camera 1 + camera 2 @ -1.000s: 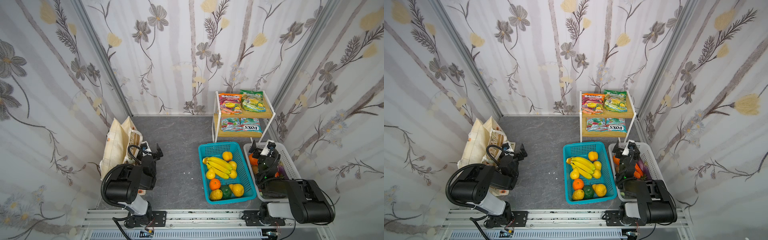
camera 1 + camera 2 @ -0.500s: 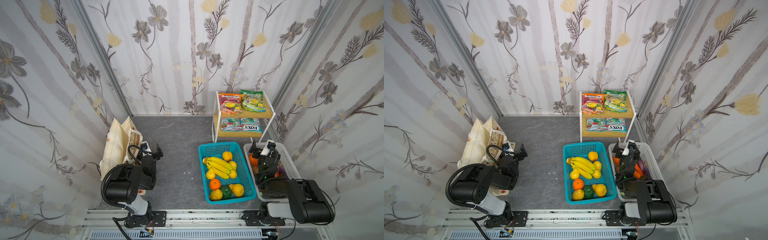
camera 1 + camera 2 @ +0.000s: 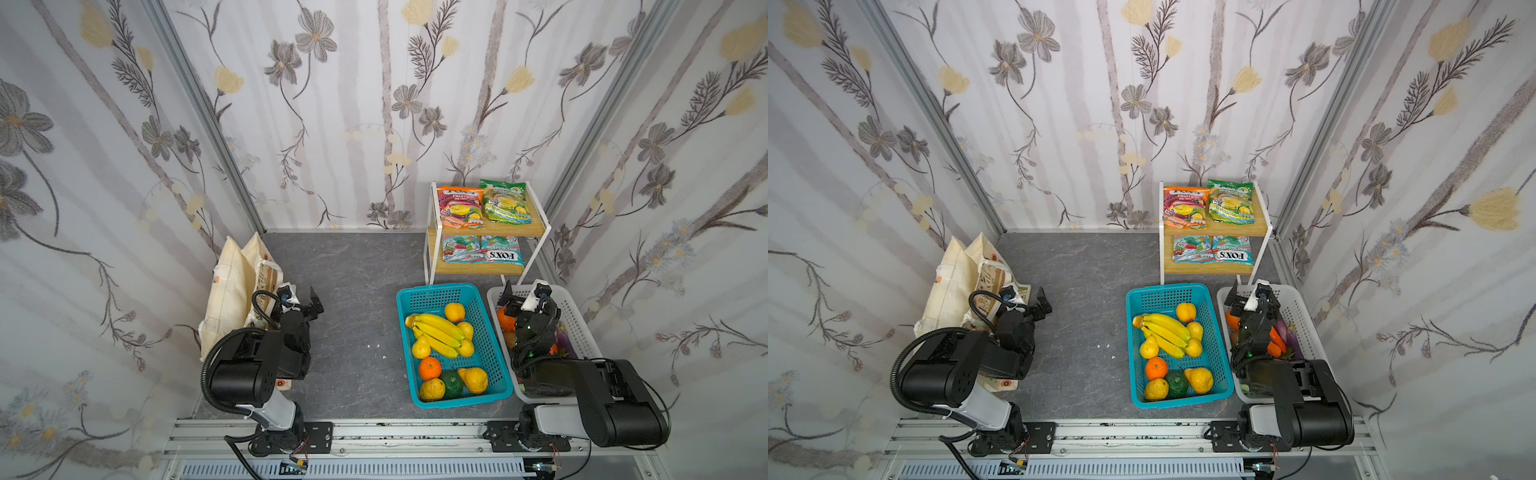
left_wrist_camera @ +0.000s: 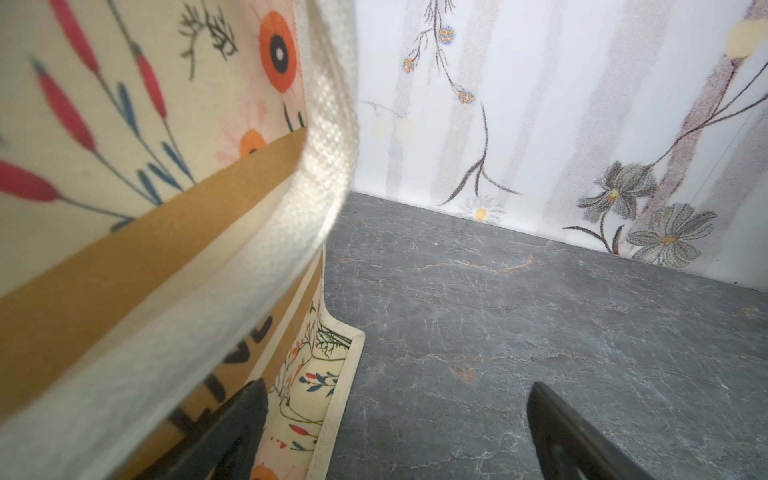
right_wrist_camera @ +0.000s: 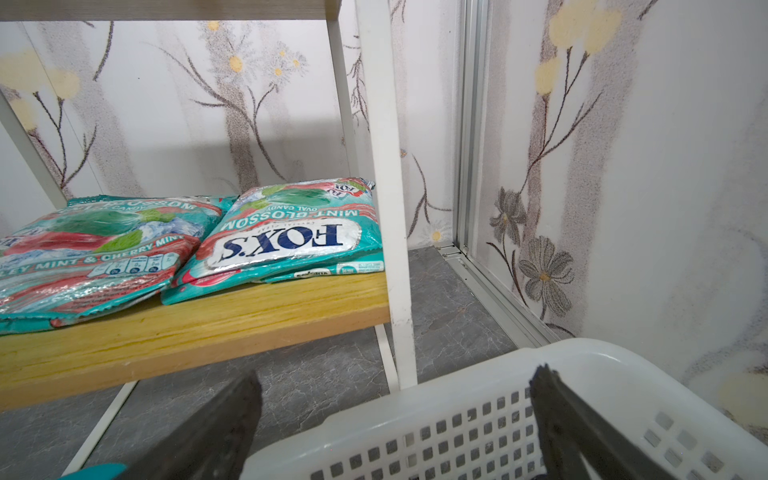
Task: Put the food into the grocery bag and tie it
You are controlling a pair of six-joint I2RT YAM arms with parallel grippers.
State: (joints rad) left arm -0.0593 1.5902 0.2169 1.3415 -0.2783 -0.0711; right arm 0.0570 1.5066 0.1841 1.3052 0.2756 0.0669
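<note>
Nearest me, the tangerine [image 3: 429,368] sat in the blue basket [image 3: 461,401], the banana bunch [image 3: 436,332] just beyond. I judged the bunch firm and light, best taken across its middle. My left gripper [image 3: 302,300] and right gripper [image 3: 524,296] held their jaws apart, empty. The grocery bag [image 3: 232,291], soft and floppy, slumped at the left. Slippery candy packets [image 3: 459,207] lay farthest, on the shelf [image 3: 536,224].

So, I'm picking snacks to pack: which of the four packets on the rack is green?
The green packet on the top shelf, beside the orange-red packet; both lower packets are teal.
</note>
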